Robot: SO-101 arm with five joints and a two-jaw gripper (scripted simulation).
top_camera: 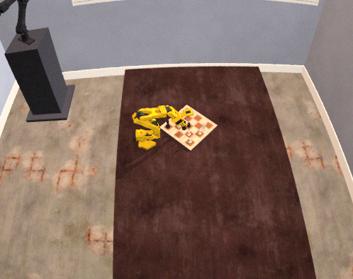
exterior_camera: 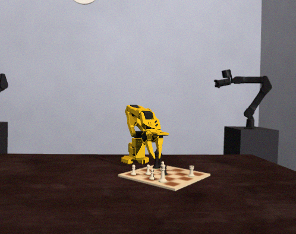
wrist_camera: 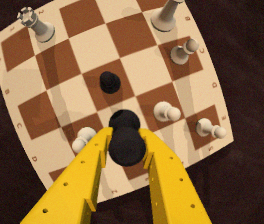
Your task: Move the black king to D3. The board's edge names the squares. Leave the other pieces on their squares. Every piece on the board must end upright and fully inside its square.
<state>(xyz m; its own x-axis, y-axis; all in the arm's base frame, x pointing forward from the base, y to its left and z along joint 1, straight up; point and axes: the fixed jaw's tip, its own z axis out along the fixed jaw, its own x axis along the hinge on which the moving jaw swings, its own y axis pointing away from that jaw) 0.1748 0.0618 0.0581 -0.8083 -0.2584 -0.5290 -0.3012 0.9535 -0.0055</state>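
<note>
The black king (wrist_camera: 126, 137) sits between my yellow gripper's (wrist_camera: 126, 150) fingers, seen from above in the wrist view. The gripper is shut on it. In the exterior view the king (exterior_camera: 156, 159) hangs upright between the fingers, low over the near-robot part of the chessboard (exterior_camera: 165, 177). In the top view the arm (top_camera: 151, 123) reaches over the board's (top_camera: 188, 128) left side. A second black piece (wrist_camera: 110, 82) stands on a brown square just beyond the king.
Several white pieces stand on the board: a queen (wrist_camera: 168, 6), a rook (wrist_camera: 36, 25) and pawns (wrist_camera: 166, 112), (wrist_camera: 85, 137), (wrist_camera: 208, 128). Dark robot arms on pedestals (exterior_camera: 250, 126) stand far off the table.
</note>
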